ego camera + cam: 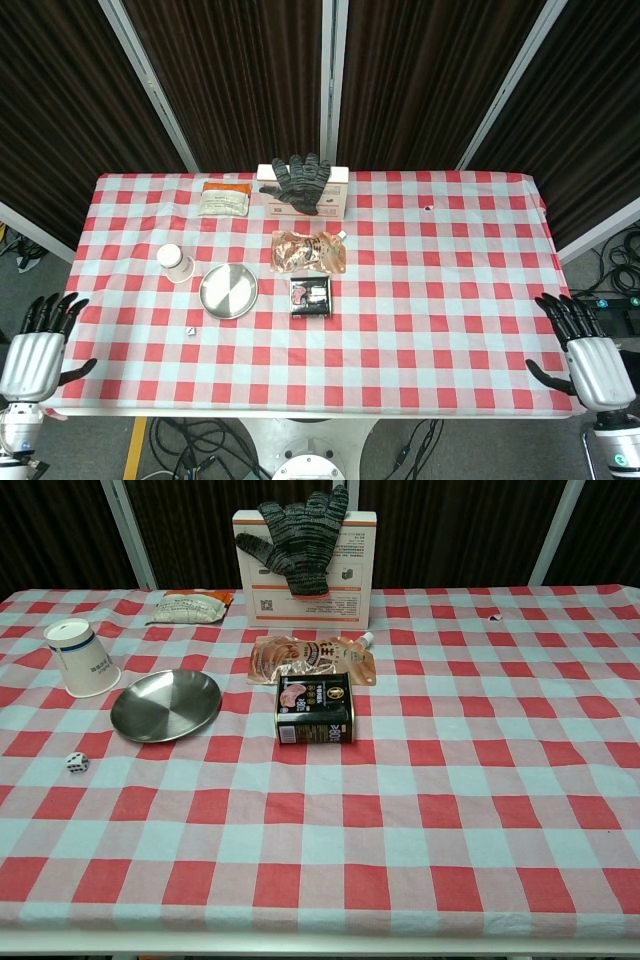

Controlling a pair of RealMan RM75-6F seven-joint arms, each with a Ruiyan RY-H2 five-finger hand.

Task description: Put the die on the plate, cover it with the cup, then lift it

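Observation:
A small white die (191, 329) (76, 763) lies on the checked cloth, just in front of the round metal plate (228, 290) (165, 704). A white paper cup (173, 262) (81, 658) stands upside down to the left of the plate. My left hand (38, 349) hangs off the table's front left corner, fingers spread and holding nothing. Off the front right corner my right hand (590, 355) hangs the same way, fingers apart and empty. Neither hand shows in the chest view.
A dark tin (310, 297) (316, 711) lies right of the plate, with a foil pouch (309, 250) (310, 656) behind it. At the back stand a box draped with a knit glove (300, 183) (300, 540) and a small packet (224, 199) (188, 607).

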